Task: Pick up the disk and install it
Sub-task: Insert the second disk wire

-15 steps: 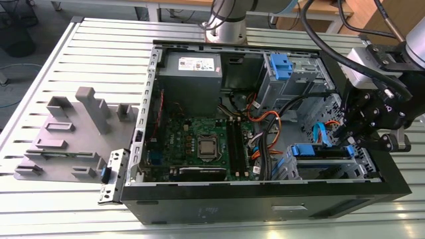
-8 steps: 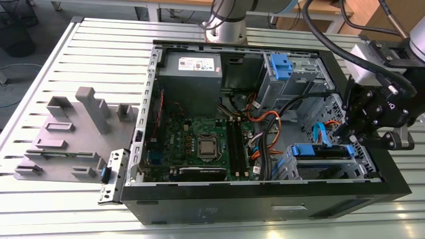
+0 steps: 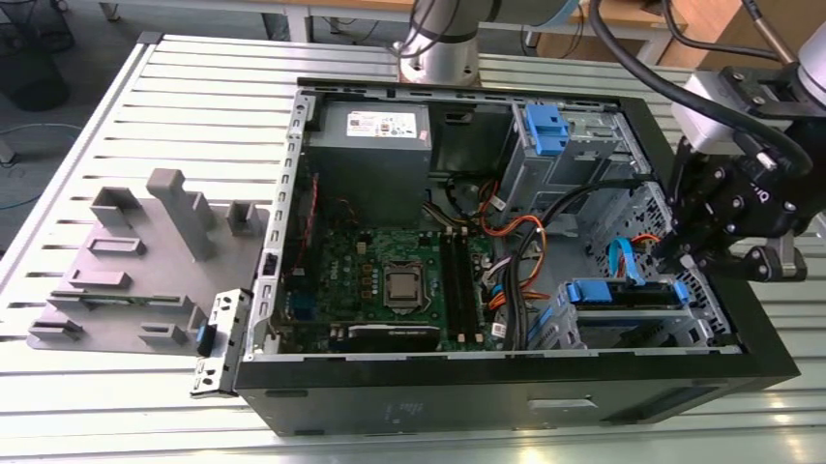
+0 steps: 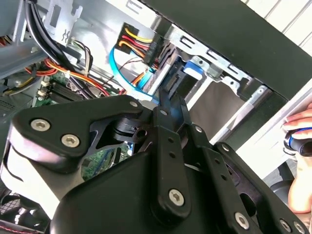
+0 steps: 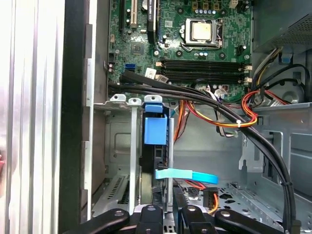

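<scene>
Disk point(image 5: 155, 130) standing on edge in the metal drive cage point(image 5: 132, 146) at the front corner of the open computer case point(image 3: 516, 387). Its blue carrier tab faces the motherboard point(image 5: 195, 44), and in the exterior view the disk point(image 3: 617, 295) lies low in the cage, toward that view's right. It looks largely seated, judging by how the carrier lines up with the cage's rails. The edge-on posture suits a slot that takes the drive sliding along its length. The gripper point(image 5: 163, 207) sits right at the disk's outer end, in line with the slot, a sensible place to guide or press the drive along the rails. I cannot tell whether it clamps the disk or merely rests against it. In the exterior view the gripper point(image 3: 671, 253) reaches down over the case's wall. A flat blue data cable point(image 5: 185, 174) crosses just beside the disk and a bundle of black cables point(image 5: 204, 100) arches above the cage, so the approach is crowded. The case rests on a slatted table point(image 3: 130, 406), and a person's hand point(image 4: 297, 141) waits outside the case.
</scene>
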`<action>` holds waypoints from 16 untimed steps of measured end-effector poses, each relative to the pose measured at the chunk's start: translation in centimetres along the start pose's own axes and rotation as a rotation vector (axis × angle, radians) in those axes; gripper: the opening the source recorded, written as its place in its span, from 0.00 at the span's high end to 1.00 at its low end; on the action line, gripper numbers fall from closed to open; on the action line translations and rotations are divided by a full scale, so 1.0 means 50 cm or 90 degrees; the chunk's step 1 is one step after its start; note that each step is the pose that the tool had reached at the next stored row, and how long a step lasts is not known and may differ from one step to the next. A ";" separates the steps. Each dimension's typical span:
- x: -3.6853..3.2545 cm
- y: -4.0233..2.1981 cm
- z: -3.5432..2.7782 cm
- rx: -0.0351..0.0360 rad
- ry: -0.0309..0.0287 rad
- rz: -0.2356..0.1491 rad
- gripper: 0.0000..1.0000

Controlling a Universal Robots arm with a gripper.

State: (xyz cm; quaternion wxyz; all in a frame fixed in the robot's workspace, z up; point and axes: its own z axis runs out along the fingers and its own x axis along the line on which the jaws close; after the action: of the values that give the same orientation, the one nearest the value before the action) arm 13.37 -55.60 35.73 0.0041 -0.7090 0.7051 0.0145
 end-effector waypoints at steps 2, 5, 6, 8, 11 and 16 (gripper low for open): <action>-0.007 0.000 0.001 0.0001 -0.0005 0.000 0.76; -0.015 0.000 0.006 0.0002 -0.0008 0.000 0.76; -0.018 0.000 0.008 0.0002 -0.0008 0.000 0.76; -0.026 0.000 0.012 0.0002 -0.0008 0.000 0.76; -0.037 -0.001 0.014 0.0001 -0.0009 0.000 0.76; -0.037 -0.001 0.014 0.0002 -0.0009 0.000 0.76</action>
State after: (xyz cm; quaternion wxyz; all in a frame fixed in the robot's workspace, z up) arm 13.37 -53.75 35.08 0.0046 -0.7090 0.7051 0.0149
